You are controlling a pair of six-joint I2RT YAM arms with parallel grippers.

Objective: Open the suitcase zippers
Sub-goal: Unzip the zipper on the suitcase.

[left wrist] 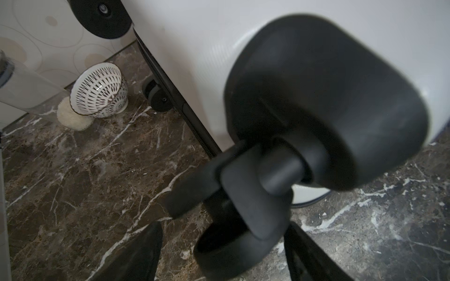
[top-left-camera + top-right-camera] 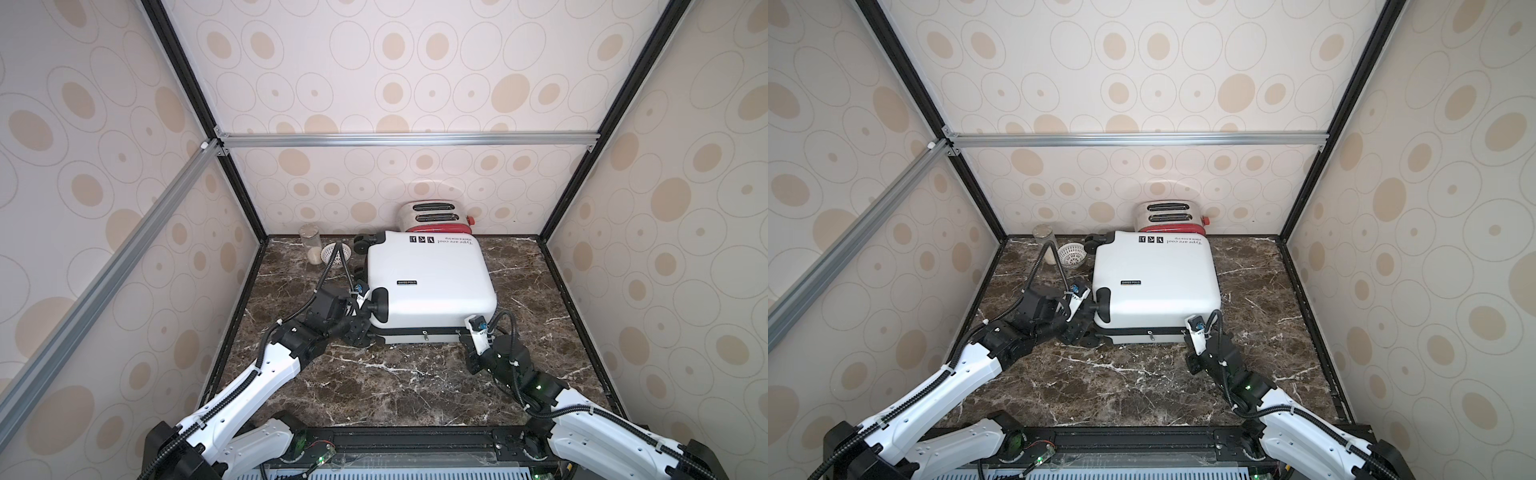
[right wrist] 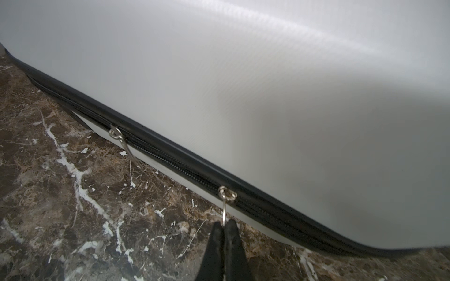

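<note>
I see glossy white suitcase (image 3: 243,73) shell ahead of right claw (image 3: 224,228), whose fingertips (image 3: 214,240) are black. Black zipper band (image 3: 170,155) along seam. Silvery zipper pull (image 3: 225,202) at claw tips, second pull (image 3: 121,140) same silver, further along. Tabletop (image 3: 73,219) under claw: dark brown marble, white veins. Ahead of left claw (image 1: 224,243): black wheel (image 1: 328,102), white bowl (image 1: 99,91) with dark radiating dashes.

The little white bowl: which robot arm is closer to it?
Left. The left gripper is by the wheels, on the bowl's side; the right gripper pinches a zipper pull on the suitcase front, farther away.
</note>
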